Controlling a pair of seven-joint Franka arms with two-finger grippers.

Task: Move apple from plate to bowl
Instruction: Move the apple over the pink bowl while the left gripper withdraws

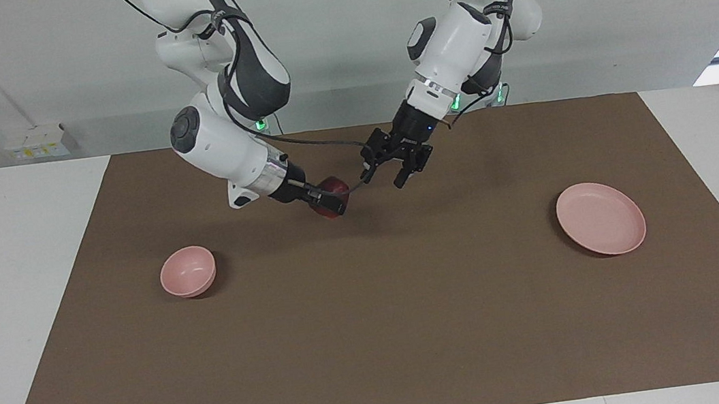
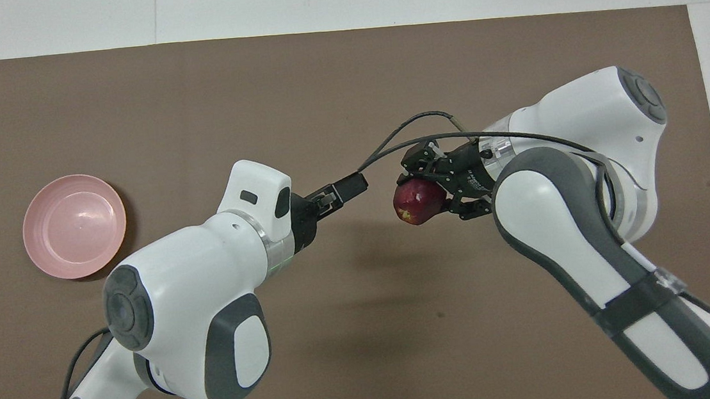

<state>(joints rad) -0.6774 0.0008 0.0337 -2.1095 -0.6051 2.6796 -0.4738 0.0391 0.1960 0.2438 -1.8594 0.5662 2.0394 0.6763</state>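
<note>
My right gripper (image 1: 330,203) is shut on the dark red apple (image 1: 333,187) and holds it in the air over the middle of the brown mat; the apple also shows in the overhead view (image 2: 416,202) in the right gripper (image 2: 437,195). My left gripper (image 1: 385,177) is open and empty, raised just beside the apple, and shows in the overhead view (image 2: 345,192). The pink plate (image 1: 600,218) lies empty toward the left arm's end (image 2: 74,225). The small pink bowl (image 1: 187,271) stands empty toward the right arm's end; the right arm hides it in the overhead view.
The brown mat (image 1: 376,337) covers most of the white table (image 1: 5,273). A black cable loops out from the right arm and back to it.
</note>
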